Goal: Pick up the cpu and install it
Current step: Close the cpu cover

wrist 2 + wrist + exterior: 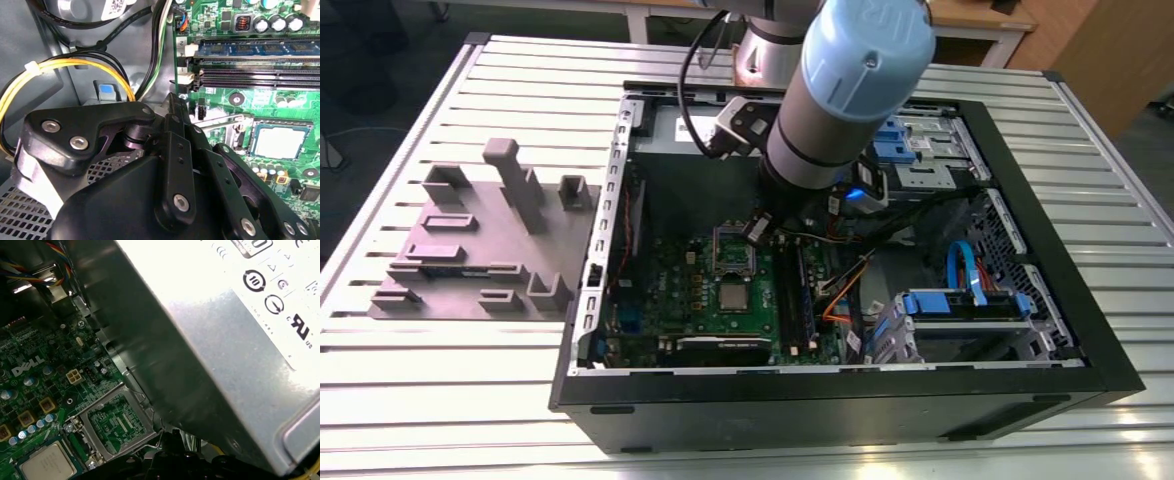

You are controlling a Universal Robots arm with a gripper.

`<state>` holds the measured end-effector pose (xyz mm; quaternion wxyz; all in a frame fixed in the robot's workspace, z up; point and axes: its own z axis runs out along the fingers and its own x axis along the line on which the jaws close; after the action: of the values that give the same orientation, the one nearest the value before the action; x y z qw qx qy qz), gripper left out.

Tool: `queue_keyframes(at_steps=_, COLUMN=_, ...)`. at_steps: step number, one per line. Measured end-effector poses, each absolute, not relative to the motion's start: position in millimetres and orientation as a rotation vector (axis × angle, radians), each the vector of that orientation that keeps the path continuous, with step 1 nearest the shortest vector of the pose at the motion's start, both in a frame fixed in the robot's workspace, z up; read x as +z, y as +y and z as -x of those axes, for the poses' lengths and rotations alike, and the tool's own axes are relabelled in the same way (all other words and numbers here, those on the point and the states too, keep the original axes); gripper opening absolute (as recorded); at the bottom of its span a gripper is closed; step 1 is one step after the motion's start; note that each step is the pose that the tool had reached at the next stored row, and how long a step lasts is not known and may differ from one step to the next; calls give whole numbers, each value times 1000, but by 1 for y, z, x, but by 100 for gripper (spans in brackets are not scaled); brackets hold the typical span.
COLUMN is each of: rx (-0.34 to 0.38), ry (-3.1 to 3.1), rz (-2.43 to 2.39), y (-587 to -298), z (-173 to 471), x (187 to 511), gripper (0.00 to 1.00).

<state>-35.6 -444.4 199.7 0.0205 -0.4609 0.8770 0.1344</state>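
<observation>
While the cpu (735, 297) lies flat on the motherboard (680, 290), the gripper (761, 228) hovers above the socket frame (731, 252); it is shut.

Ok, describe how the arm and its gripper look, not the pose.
The silver-grey tubular arm has a pale blue joint cap and a black cable running alongside. The matte black gripper is built of linked plates fastened with silver screws.

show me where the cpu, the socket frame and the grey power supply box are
cpu (278, 142), second wrist view, centre of its metal top.
socket frame (116, 423), first wrist view, its green centre.
power supply box (225, 365), first wrist view, grey side wall.
</observation>
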Motion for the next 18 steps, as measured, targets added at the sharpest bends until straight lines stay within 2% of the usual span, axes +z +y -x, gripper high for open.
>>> queue_keyframes(at_steps=18, rx=355, ry=2748, rz=1439, y=-442, z=38, x=212, gripper=10)
